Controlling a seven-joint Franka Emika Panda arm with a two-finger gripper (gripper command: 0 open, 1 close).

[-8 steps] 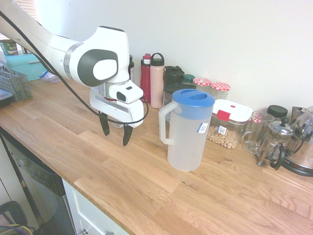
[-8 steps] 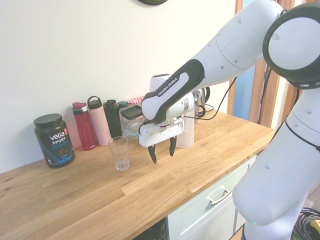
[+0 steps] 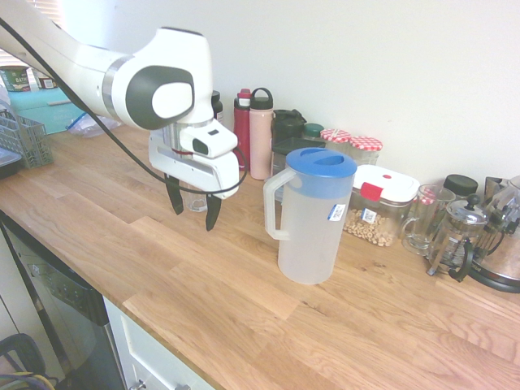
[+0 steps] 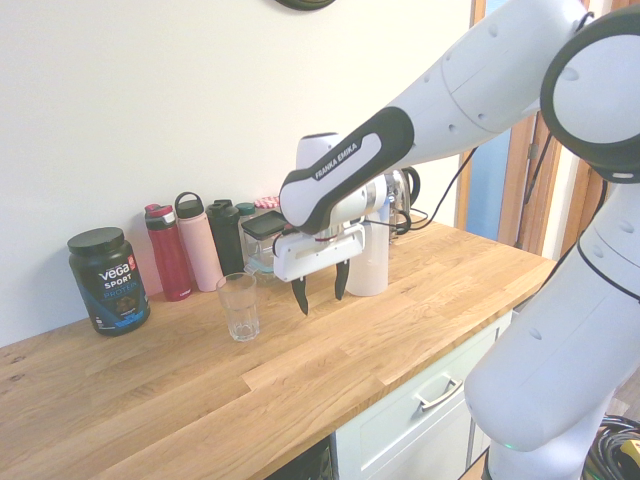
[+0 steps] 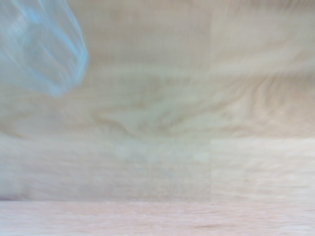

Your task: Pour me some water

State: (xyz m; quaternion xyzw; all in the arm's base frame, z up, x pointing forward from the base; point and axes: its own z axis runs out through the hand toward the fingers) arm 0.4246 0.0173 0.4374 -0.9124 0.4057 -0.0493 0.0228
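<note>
A translucent water pitcher with a blue lid and a white handle stands upright on the wooden counter; the arm partly hides the pitcher in the second exterior view. An empty clear drinking glass stands to the left of the gripper there and shows blurred in the wrist view as the glass. My gripper hangs open, fingers pointing down, a little above the counter between glass and pitcher, holding nothing. It touches neither; the gripper is nearer the glass.
Along the wall stand a red bottle, a pink bottle, jars, a food box, a glass mug and a French press. A protein tub is further left. A dish rack sits at the counter's end.
The gripper has risen slightly and shifted a little toward the glass and the wall. It stays open. Pitcher and glass have not moved.
</note>
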